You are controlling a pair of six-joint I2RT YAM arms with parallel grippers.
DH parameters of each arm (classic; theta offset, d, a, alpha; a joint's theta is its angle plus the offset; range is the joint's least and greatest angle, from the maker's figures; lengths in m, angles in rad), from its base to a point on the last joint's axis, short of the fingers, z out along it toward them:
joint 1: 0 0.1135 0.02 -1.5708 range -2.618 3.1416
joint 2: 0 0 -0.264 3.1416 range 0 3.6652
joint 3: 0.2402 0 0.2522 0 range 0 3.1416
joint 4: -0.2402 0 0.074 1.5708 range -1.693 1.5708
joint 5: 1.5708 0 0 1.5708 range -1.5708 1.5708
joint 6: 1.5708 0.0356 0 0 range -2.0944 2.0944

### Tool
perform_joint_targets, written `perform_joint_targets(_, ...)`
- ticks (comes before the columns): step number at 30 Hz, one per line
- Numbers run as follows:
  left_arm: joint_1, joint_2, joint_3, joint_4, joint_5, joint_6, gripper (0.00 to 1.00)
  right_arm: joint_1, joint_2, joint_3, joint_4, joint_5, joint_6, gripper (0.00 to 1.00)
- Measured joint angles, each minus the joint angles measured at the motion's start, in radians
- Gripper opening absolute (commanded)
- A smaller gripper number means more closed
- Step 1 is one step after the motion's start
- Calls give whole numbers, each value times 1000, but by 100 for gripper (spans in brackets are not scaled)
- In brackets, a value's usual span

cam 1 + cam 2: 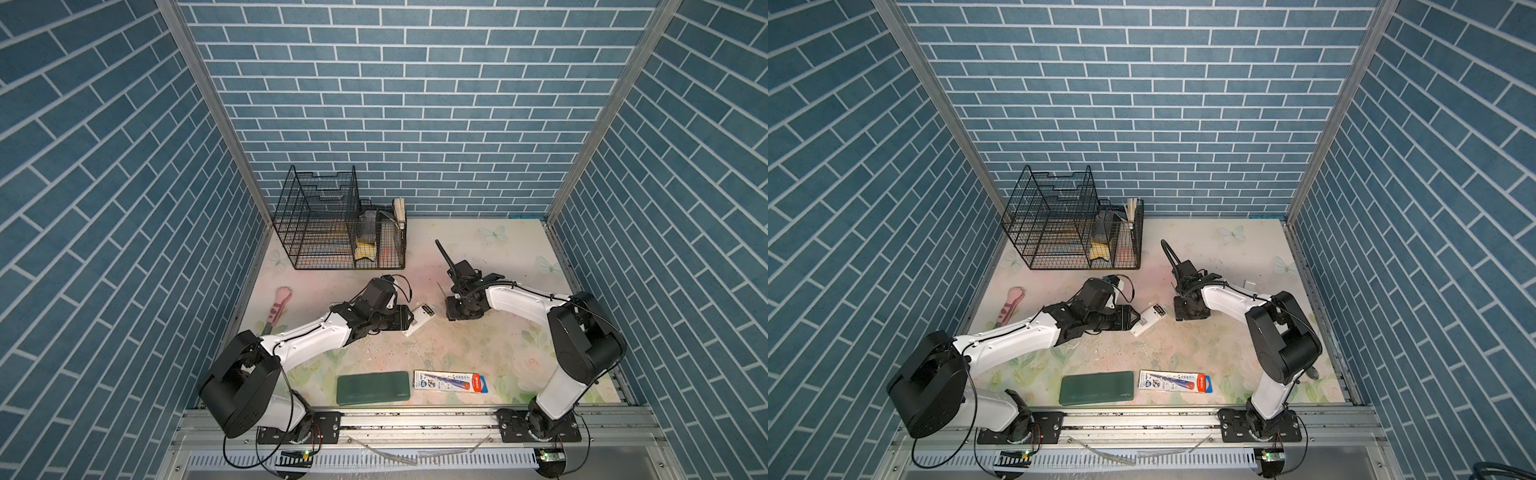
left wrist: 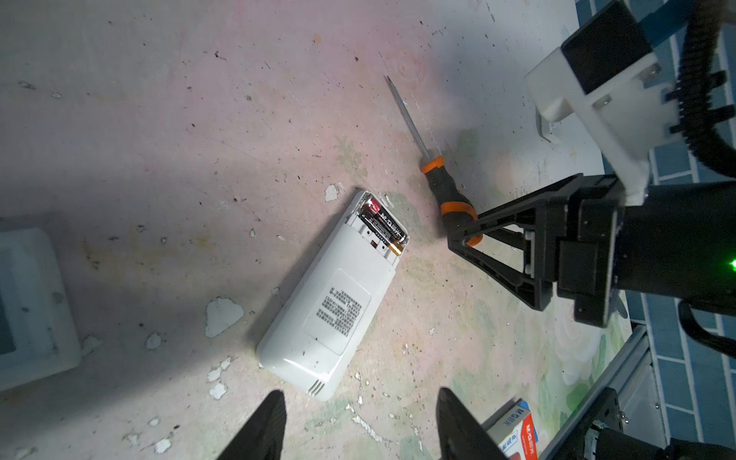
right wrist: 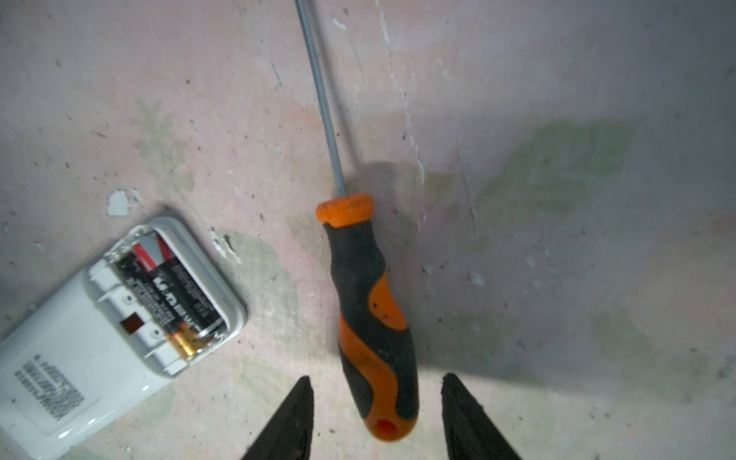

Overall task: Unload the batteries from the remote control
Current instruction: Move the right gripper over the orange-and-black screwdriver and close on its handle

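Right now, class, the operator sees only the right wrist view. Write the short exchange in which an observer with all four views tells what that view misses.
Operator: Where is the left gripper?
Observer: Open, just short of the remote's vented end, holding nothing.
Operator: What lies at the front?
Observer: A green case beside a pen pack.

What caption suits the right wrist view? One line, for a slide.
Open right gripper straddles the screwdriver, not gripping it; beside it, the remote control lies with batteries exposed.
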Motion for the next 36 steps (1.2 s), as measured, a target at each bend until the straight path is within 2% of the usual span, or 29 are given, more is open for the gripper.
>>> perform_joint_targets(26,6,32,-17,42,23,-24,62,0,21,6,16,-46,0,44)
perform_joint_targets(36,12,32,-23,54,28,-31,62,0,25,11,19,-51,0,29)
